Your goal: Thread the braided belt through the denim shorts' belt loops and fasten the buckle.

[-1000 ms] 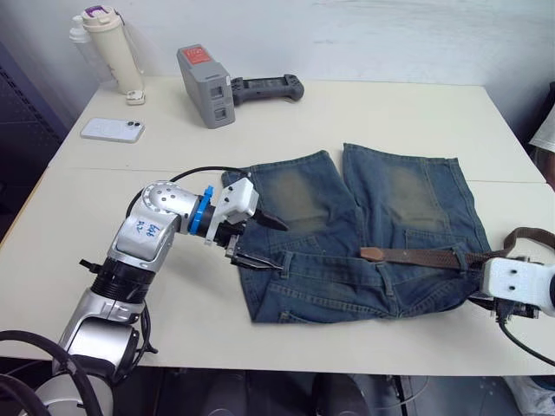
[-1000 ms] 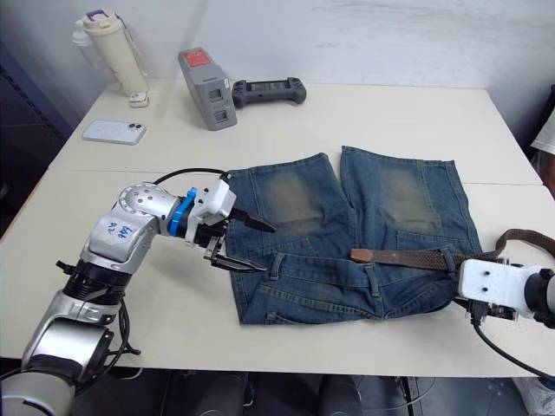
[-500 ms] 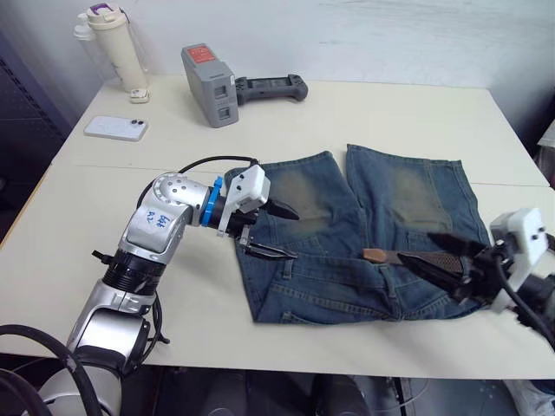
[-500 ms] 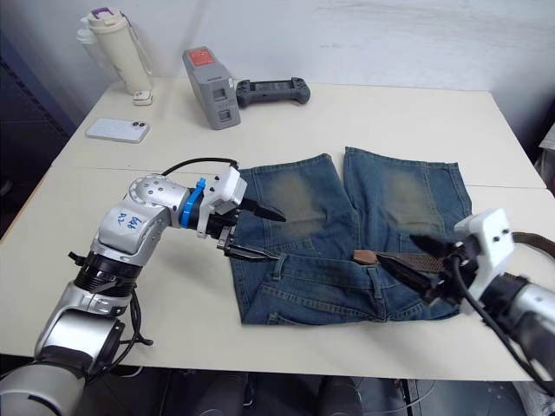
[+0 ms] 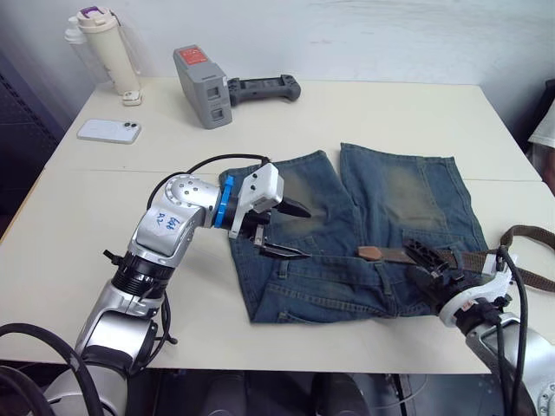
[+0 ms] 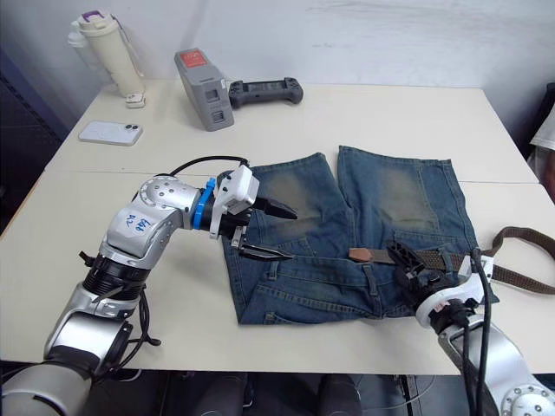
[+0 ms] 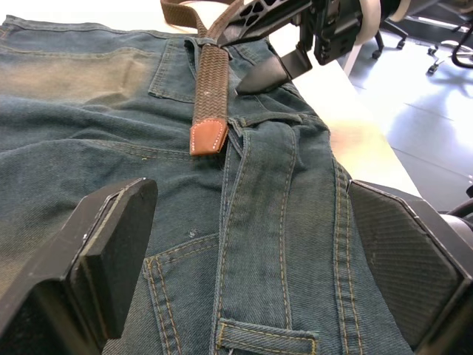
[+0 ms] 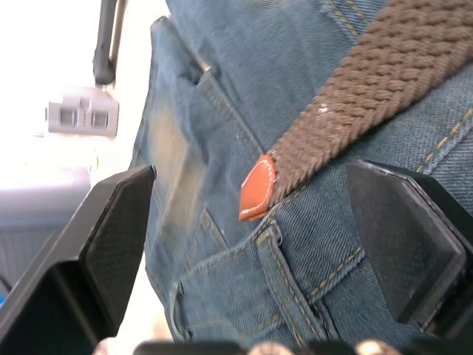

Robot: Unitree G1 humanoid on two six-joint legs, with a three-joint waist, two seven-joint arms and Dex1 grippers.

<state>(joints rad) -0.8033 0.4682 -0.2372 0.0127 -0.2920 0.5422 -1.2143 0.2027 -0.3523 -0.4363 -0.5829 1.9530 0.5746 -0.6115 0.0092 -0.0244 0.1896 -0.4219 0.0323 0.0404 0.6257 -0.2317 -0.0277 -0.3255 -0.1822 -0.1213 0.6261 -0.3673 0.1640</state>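
Lying flat on table (image 5: 364, 113): denim shorts (image 5: 364, 234), waistband toward robot, legs pointing away. Taken as landmark for all entries below.

Braided belt (image 5: 438, 256): laid along waistband on shorts' right half; tan leather tip (image 7: 208, 137) resting near shorts' middle, just short of a centre belt loop (image 7: 238, 126), not yet passed under it. Remainder trailing off shorts' right edge onto bare table. Buckle: not made out.

Left gripper (image 5: 290, 230): hovering over shorts' left leg just above waistband, fingers spread wide, holding nothing. Belt tip lying ahead of it, apart.

Right gripper (image 5: 434, 276): over shorts' right waistband, close above belt, fingers parted, gripping nothing; belt crossing between them in wrist view, contact not discernible.

Off-task, beyond shorts' leg hems: grey battery pack (image 5: 203, 74), black handheld controller (image 5: 264, 86), white phone (image 5: 108, 130), tumbler (image 5: 97, 48).

Risks, judged:
- Snagging of tip on loop edge if pushed flat; likely bunching of waistband rather than passing under.
- Dragging of whole shorts toward left if belt pulled with cloth unpinned.
- Pinching denim together with belt, given belt lying flush on cloth.
- Skipping a loop, loops being small and lying flat.
- Trailing right end slipping off table, its weight tugging tip back from loop.
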